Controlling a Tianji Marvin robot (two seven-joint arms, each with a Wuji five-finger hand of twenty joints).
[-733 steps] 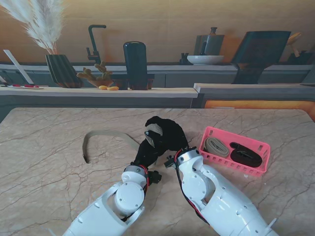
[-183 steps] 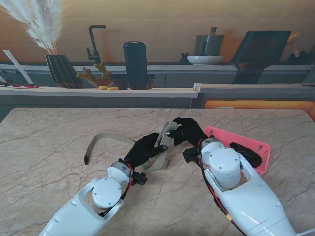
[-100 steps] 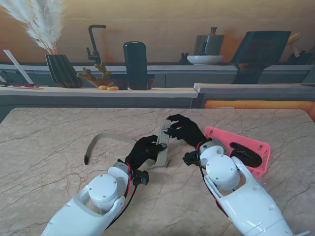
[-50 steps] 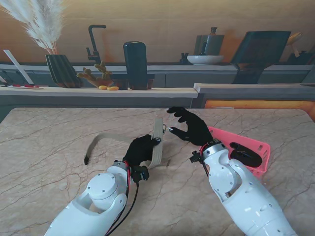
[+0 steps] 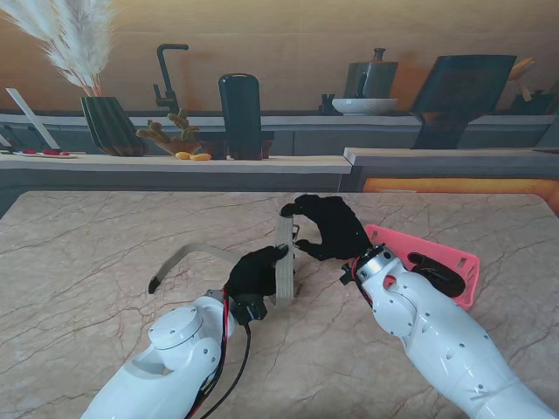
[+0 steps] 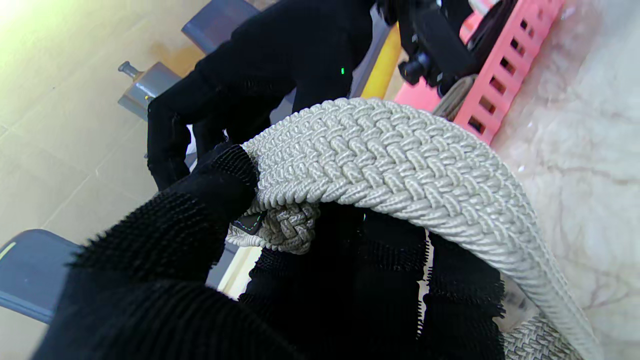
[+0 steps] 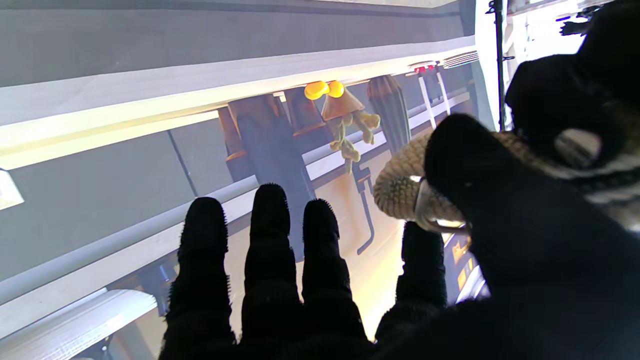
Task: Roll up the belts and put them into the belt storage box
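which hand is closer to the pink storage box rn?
Right. The right hand is at the belt's raised end, just left of the pink storage box. The left hand grips the beige woven belt farther left, nearer to me.

Matt braided cloth belt (image 6: 390, 155); perforated pink plastic box (image 5: 454, 262).
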